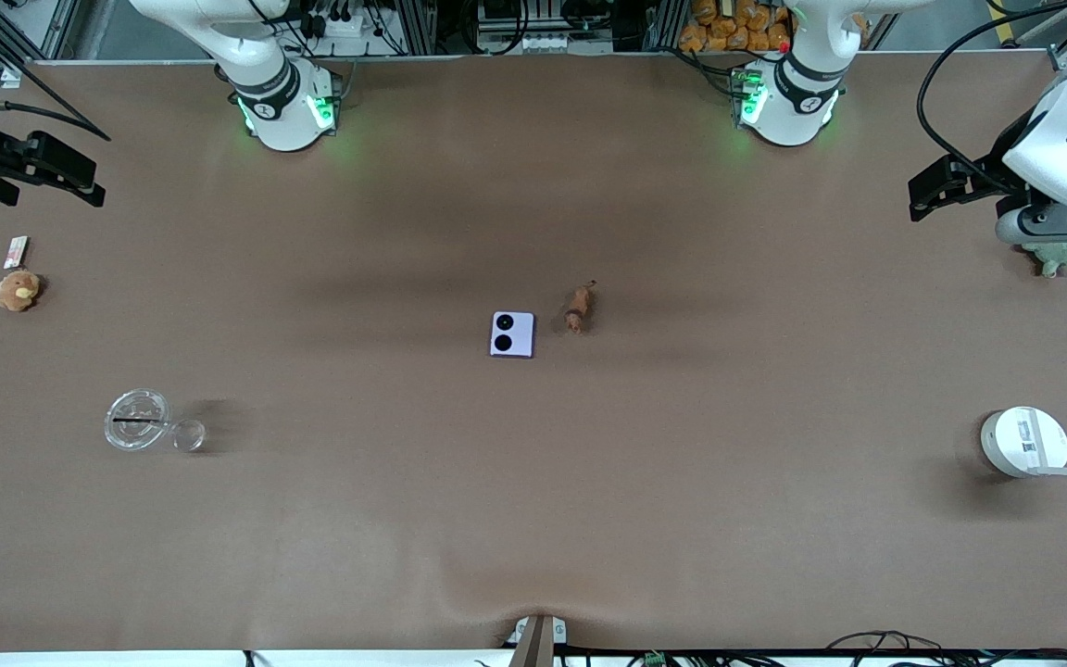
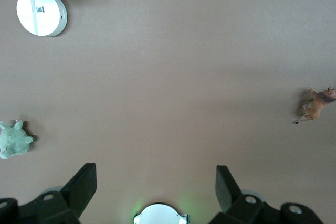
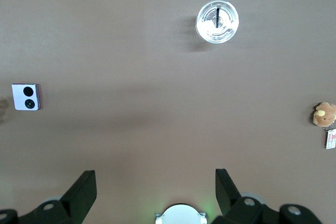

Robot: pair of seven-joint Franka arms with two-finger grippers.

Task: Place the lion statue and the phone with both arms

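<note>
Pale lavender-white, nearly square flat phone (image 1: 512,334) with two black camera circles lies flat at table centre. Small reddish-brown hard lion statue (image 1: 579,308) just beside it, toward left arm's end, slightly farther from front camera; apart, not touching.

Left gripper (image 2: 156,183) hangs high over its end of brown table (image 1: 533,519), fingers spread wide, nothing held. Green plush turtle (image 2: 13,140) and round white disc device (image 2: 41,12) below it.

Right gripper (image 3: 156,183) high over its own end, fingers wide apart, empty. Clear plastic cup (image 3: 217,21) and fluffy orange-brown plush toy (image 3: 324,114) lie there.

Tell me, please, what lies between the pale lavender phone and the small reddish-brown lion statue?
Only bare brown table: the phone and the lion statue lie apart, as the front view shows.
</note>
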